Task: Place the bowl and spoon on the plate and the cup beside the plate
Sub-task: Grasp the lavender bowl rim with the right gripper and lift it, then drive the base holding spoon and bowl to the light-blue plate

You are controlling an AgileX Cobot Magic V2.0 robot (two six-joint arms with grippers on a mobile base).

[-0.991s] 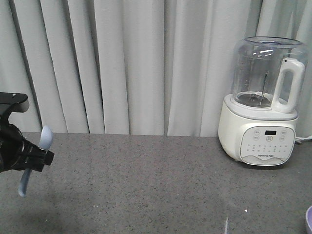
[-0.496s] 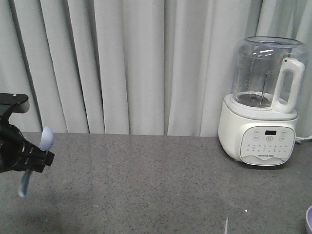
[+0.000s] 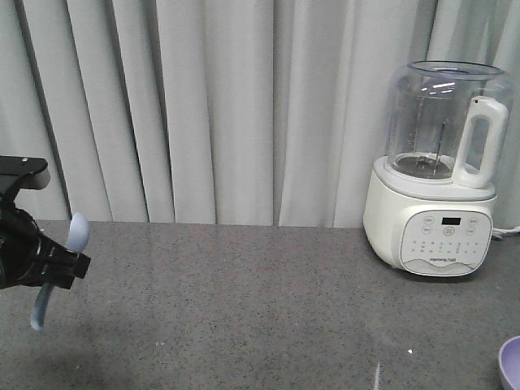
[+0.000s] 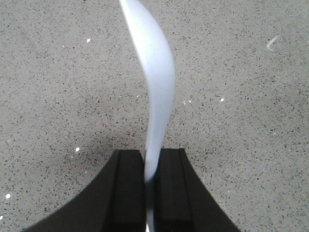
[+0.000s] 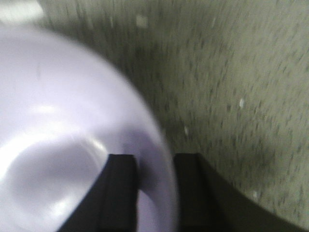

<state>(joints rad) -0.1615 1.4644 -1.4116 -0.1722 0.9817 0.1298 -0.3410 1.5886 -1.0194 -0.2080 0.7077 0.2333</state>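
Note:
The pale blue spoon [image 3: 78,230] hangs above the grey table at the far left, scoop up and handle down, with my left gripper [image 3: 61,266] shut on its middle. In the left wrist view the spoon [image 4: 154,87] rises from between the black fingers of the left gripper [image 4: 152,154]. The lavender bowl [image 5: 63,145] fills the left of the blurred right wrist view, and my right gripper [image 5: 155,159] is shut on its rim, one finger inside and one outside. Only an edge of the bowl [image 3: 512,363] shows at the bottom right of the front view. The plate and the cup are out of view.
A white blender [image 3: 436,175] with a clear jug stands at the back right of the grey speckled table [image 3: 244,309]. A pale curtain [image 3: 227,106] hangs along the table's far edge.
The bowl's edge has come further into the front view at the bottom right. The left gripper and spoon have hardly moved.

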